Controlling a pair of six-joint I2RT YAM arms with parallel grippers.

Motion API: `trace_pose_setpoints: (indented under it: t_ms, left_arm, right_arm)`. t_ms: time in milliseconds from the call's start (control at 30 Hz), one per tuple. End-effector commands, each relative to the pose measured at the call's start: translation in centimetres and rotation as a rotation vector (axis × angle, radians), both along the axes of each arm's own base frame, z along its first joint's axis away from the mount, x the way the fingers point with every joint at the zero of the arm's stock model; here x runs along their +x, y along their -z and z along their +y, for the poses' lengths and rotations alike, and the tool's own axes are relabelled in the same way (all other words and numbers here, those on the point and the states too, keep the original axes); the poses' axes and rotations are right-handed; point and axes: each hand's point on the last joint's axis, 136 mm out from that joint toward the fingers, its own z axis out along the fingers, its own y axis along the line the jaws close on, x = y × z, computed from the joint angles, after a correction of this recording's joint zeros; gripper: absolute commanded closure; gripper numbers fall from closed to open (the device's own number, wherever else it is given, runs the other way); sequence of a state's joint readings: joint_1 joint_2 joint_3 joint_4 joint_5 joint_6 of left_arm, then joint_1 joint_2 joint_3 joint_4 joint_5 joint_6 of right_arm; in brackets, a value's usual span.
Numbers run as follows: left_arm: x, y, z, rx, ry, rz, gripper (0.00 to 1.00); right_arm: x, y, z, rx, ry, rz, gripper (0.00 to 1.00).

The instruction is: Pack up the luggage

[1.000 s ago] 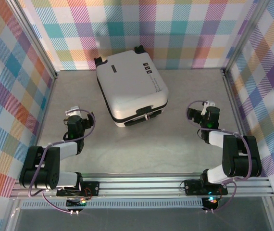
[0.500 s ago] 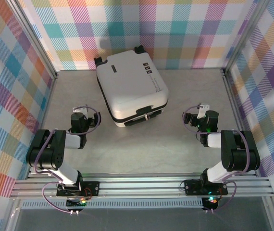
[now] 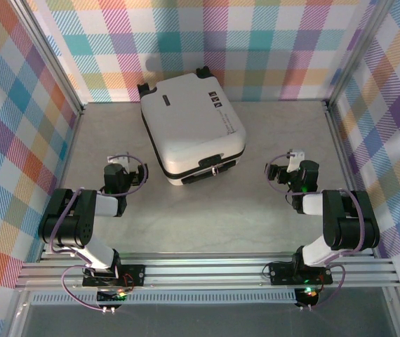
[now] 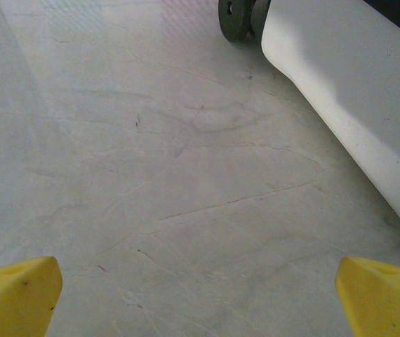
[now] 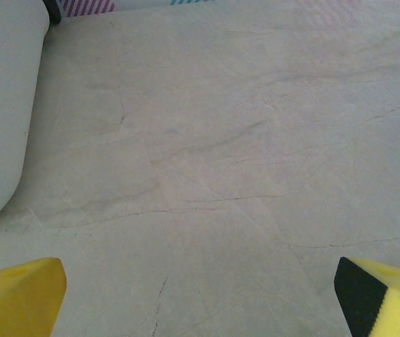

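Both arms low at the near side, suitcase shut at the far middle.

Nearest me, I see the left gripper [image 3: 118, 163] and right gripper [image 3: 286, 166] low over the table [image 3: 207, 217], each with jaws spread wide and empty. Their yellow fingertips [image 4: 14, 295] frame bare surface. Farther back, between the two, the luggage [image 3: 193, 130] lies flat and closed, with its black wheels [image 4: 234, 17] toward the far wall.
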State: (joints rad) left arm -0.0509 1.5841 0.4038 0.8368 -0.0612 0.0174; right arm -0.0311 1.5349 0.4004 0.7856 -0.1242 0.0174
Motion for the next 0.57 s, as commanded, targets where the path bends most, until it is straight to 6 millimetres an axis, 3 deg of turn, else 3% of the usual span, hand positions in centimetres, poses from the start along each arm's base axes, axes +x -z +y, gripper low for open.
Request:
trace_pose_setpoints:
  t_ms: [0, 533]
  left_arm:
    - [0.54, -0.89, -0.26, 0.014, 0.013, -0.025, 0.0]
    - [0.56, -0.92, -0.31, 0.016, 0.013, -0.025, 0.0]
  right_arm:
    - [0.69, -1.3, 0.32, -0.012, -0.015, -0.048, 0.01]
    - [0.75, -1.27, 0.33, -0.013, -0.014, -0.046, 0.01]
